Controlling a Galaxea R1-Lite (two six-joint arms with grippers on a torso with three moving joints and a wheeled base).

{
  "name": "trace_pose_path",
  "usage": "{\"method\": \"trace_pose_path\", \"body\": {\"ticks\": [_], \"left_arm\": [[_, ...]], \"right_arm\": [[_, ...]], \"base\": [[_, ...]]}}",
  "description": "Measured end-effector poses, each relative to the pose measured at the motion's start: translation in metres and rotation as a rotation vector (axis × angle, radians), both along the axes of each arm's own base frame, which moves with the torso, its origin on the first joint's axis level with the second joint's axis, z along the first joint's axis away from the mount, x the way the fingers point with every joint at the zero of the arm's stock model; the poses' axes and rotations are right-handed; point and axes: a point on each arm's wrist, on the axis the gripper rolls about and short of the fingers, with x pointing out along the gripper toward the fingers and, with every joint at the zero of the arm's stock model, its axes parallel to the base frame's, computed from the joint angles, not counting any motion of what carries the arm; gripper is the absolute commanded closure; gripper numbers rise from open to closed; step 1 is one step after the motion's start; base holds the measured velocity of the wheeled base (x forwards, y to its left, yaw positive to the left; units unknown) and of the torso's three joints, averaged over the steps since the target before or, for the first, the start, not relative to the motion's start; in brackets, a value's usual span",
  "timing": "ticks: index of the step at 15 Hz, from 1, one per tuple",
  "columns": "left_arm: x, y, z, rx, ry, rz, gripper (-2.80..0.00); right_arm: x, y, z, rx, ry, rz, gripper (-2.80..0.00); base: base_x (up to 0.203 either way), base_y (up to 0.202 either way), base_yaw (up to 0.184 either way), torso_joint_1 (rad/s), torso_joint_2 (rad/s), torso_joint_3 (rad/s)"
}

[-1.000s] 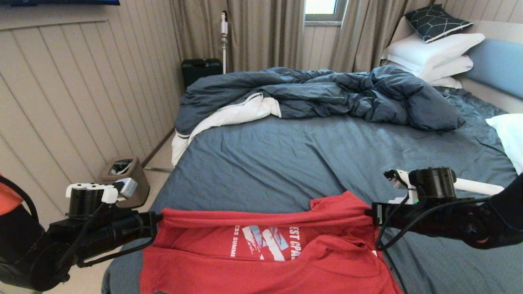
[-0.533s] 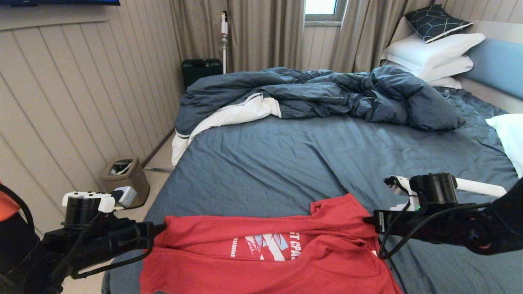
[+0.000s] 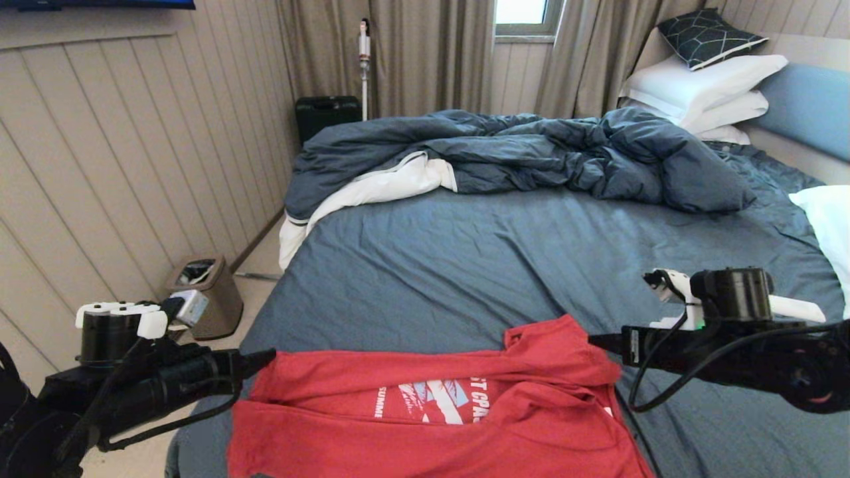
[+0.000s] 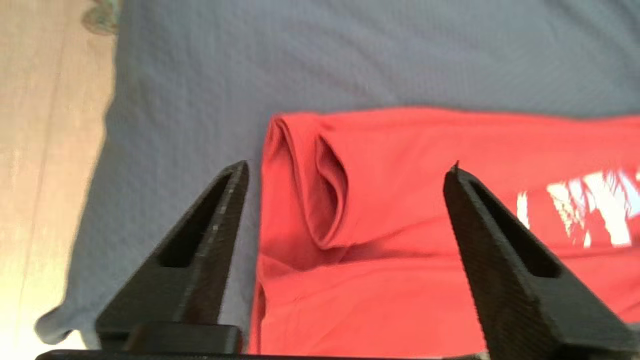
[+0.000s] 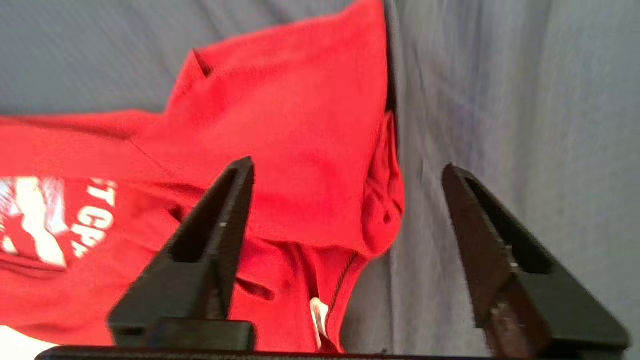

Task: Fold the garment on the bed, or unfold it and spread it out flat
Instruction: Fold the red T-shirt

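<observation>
The garment (image 3: 431, 411), a red T-shirt, lies on the bed (image 3: 465, 265) near its front edge. Its far part is folded over towards me, and white lettering and a graphic show in the gap between the layers. My left gripper (image 3: 265, 358) hovers at the shirt's left corner, open and holding nothing. In the left wrist view the left gripper (image 4: 348, 167) straddles the shirt's (image 4: 400, 260) folded left edge without touching it. My right gripper (image 3: 597, 340) is open beside the right corner. In the right wrist view the right gripper (image 5: 347, 164) spans the bunched right edge of the shirt (image 5: 300, 110) and bare sheet (image 5: 500, 100).
A rumpled dark blue duvet (image 3: 531, 153) with white lining covers the far half of the bed. White pillows (image 3: 704, 86) are stacked at the headboard and another pillow (image 3: 827, 219) lies at the right edge. A bin (image 3: 206, 292) stands on the floor on the left.
Both grippers have opened and let go of the shirt's folded edge. The fold has dropped onto the shirt, and both arms have drawn slightly outward.
</observation>
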Motion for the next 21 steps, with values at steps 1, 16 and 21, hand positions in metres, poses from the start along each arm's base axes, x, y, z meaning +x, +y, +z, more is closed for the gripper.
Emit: {"method": "trace_pose_path", "body": {"ticks": [1,16,21], "left_arm": [[0.002,0.001,0.004,-0.001,0.002,0.011,-2.8],[0.011,0.016,0.018,-0.056,0.038,0.149,0.0],[0.012,0.018,0.017,-0.056,0.041,0.156,0.0]], "right_arm": [[0.003,0.0,0.004,0.001,-0.017,-0.001,-2.8],[0.063,0.008,-0.015,0.006,0.005,0.018,-2.8],[0.068,0.017,-0.023,0.006,0.02,0.043,-2.8]], "base": [[0.0,0.0,0.0,0.0,0.0,0.0],[0.0,0.0,0.0,0.0,0.0,0.0],[0.0,0.0,0.0,0.0,0.0,0.0]]}}
